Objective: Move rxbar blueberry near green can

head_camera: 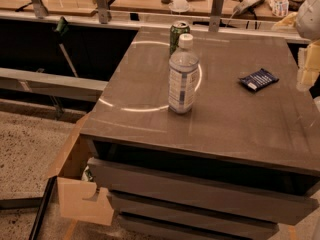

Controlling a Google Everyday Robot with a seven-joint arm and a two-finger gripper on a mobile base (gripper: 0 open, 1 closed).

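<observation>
Showing the rxbar blueberry (258,79) lying flat, lettered face up, on the right part of a grey table (235,129), clear of every edge. Runs its long axis mostly left to right across the view, right end turned a little toward the far side, left end a little toward the near side. Touches nothing but the table top.

Places the green can (178,34) upright near the far edge of the table, to the left of the bar and well apart from it. Sets a clear water bottle (183,79) with a white cap upright just in front of the can, on the viewer's side, its cap overlapping the can in the view.

Catches the gripper (307,66) as a pale shape at the right border of the view, to the right of the bar and apart from it, with nothing seen in its hold. Cannot tell whether parted or closed.

Reads as the approach step, with the bar not yet grasped and nothing yet carried. Likely calls next for coming in over the bar, turning to close across its short width, and going right down to the table top, given so thin and flat a wrapper. Then calls for lifting and carrying leftward and toward the far side, setting down on the bare patch to the right of the can, keeping off the bottle and not tipping the can.
</observation>
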